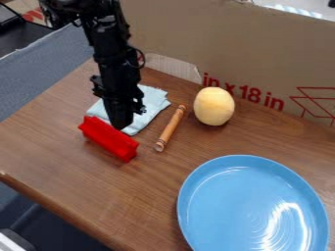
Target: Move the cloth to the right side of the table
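The pale blue cloth (151, 98) lies flat on the dark wood table (53, 147) at the back left, in front of the cardboard box. My black gripper (118, 122) points straight down over the cloth's front left part. Its fingers are pressed together, empty, over the fabric's near edge. The arm hides the left part of the cloth. The cloth still rests on the table.
A red block (108, 137) lies just in front of the gripper. A wooden stick (169, 127) and a yellow round fruit (215, 106) sit to the right of the cloth. A large blue plate (252, 208) fills the front right. The cardboard box (262, 59) walls the back.
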{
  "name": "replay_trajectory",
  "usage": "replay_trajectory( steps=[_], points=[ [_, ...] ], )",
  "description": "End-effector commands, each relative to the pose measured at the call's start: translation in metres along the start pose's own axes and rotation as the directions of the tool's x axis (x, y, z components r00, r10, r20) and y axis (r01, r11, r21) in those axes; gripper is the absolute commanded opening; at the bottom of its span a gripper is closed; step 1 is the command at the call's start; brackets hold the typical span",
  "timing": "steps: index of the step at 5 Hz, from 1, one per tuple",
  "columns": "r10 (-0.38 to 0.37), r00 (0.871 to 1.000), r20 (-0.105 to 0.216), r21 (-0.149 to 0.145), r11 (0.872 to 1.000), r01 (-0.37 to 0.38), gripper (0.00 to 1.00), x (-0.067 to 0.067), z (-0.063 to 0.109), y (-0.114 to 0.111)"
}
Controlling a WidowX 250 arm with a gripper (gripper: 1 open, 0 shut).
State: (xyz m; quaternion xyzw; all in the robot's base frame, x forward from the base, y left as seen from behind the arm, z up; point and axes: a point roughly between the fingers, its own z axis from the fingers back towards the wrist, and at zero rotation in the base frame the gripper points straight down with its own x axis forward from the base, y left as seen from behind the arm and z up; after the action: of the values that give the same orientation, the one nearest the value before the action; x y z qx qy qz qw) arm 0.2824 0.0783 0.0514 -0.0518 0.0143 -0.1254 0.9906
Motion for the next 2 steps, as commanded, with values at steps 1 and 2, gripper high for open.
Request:
replay_trajectory(
  steps=[1, 2],
  points=[
    [-0.029, 0.998, 0.052, 0.033, 0.999, 0.027, 0.0, -0.0031, 0.0201, -0.0145],
    [-0.014, 0.998, 0.069, 0.043, 0.999, 0.011, 0.0, 0.0034, 0.0234, -0.0084]
  ],
)
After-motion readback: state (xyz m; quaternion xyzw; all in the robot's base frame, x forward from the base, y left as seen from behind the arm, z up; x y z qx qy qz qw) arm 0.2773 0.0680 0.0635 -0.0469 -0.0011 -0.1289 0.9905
